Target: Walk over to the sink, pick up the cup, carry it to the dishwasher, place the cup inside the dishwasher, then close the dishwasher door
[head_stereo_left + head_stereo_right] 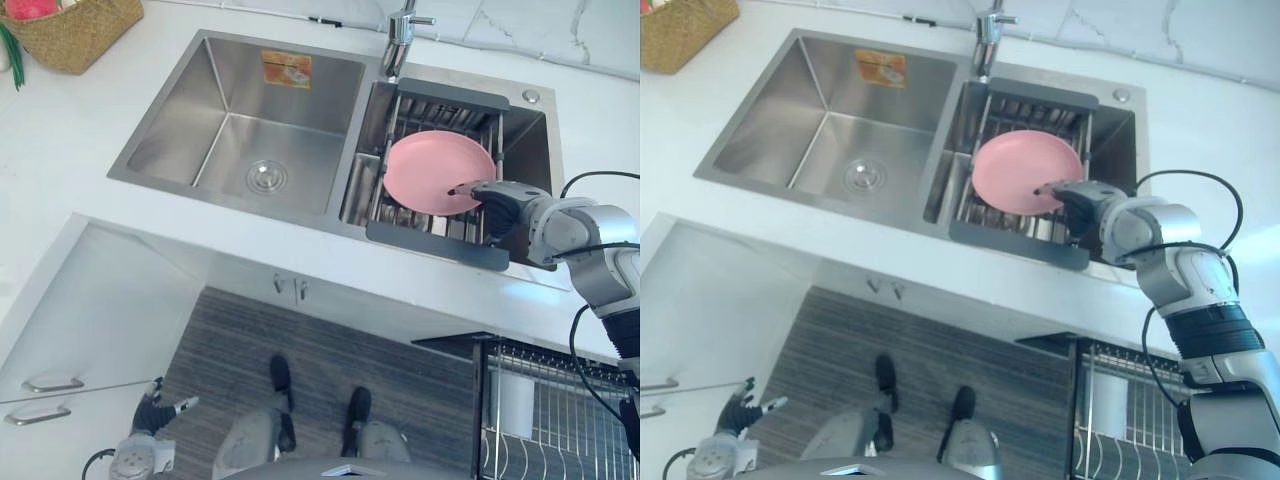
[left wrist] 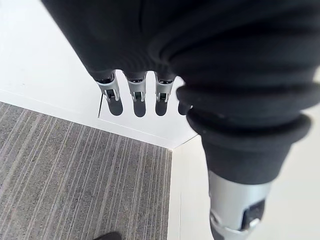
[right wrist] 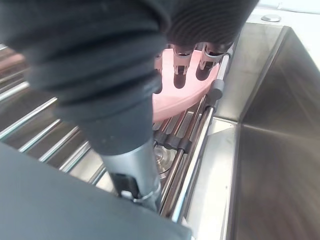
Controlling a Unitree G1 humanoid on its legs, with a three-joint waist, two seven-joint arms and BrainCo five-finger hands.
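No cup is in sight; a round pink plate (image 1: 435, 170) lies on the dark-framed wire rack (image 1: 440, 243) over the sink's right basin. My right hand (image 1: 497, 207) is at the plate's right edge, open. In the right wrist view its fingers (image 3: 180, 62) stretch over the plate's (image 3: 185, 97) rim while the thumb (image 3: 132, 185) points away below, between the rack's bars. My left hand (image 1: 150, 412) hangs low by the white cabinet, its fingers (image 2: 137, 90) relaxed and holding nothing.
The steel left basin (image 1: 250, 130) has a drain and a sticker on its back wall. A faucet (image 1: 400, 40) stands behind the rack. A woven basket (image 1: 70, 30) sits at the counter's far left. The pulled-out dishwasher rack (image 1: 545, 400) is at lower right.
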